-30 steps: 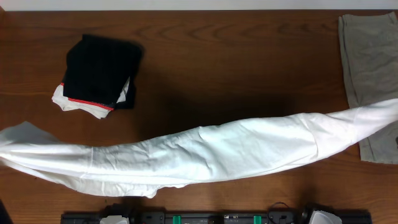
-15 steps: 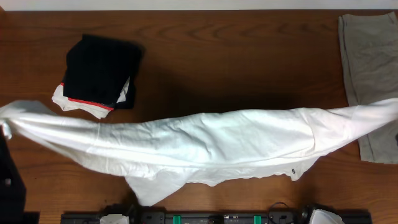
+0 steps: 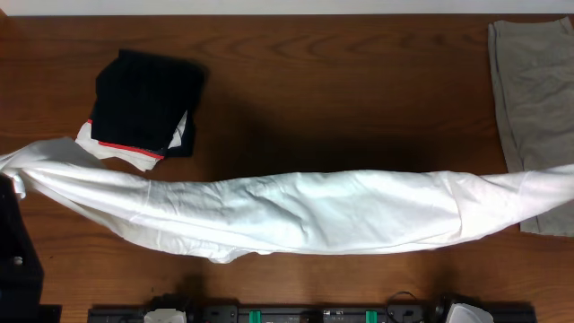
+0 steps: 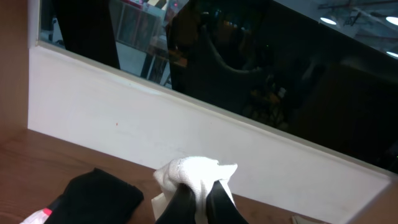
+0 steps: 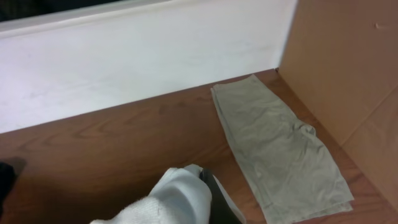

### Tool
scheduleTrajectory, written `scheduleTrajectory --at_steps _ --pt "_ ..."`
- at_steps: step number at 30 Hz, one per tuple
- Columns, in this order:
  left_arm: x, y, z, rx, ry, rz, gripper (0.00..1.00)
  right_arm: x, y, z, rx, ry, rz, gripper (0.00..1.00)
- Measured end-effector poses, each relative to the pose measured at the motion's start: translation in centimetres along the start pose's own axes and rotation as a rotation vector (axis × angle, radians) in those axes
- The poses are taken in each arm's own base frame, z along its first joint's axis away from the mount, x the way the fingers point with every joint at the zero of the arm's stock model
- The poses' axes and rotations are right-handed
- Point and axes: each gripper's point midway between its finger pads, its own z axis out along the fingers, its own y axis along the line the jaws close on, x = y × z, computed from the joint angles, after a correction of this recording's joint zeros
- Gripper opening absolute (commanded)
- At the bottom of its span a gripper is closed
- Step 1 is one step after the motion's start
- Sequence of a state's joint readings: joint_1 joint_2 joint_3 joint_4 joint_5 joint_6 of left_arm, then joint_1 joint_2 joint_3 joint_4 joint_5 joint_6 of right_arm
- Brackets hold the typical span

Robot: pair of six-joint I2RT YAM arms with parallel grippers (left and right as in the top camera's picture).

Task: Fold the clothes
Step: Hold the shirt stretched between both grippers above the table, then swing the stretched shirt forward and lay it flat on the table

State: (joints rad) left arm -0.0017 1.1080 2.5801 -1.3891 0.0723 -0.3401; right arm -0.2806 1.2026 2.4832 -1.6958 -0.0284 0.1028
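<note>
Dark reddish wood-grain counter (image 3: pixel 359 99), white wall strip (image 3: pixel 269 6) along its 12 o'clock edge, dark reflective window (image 4: pixel 280 68) above that wall, ceiling lights (image 4: pixel 328 20) mirrored in glass, tan board (image 5: pixel 348 68) at 3 o'clock.

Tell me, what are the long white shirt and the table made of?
The white shirt looks like soft, matte knit fabric, probably cotton: it sags and wrinkles. The table looks like dark wood with a smooth, faintly shiny finish, since grain lines show; it could be a wood-look laminate.
</note>
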Motion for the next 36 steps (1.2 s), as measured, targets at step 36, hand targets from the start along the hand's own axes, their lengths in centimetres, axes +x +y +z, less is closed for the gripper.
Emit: scheduleTrajectory --at_steps 36 --pt "25.7 8.1 45.4 -0.17 0.645 -0.01 0.06 6.3 1.0 42.5 -0.092 0.478 -0.009 0.11"
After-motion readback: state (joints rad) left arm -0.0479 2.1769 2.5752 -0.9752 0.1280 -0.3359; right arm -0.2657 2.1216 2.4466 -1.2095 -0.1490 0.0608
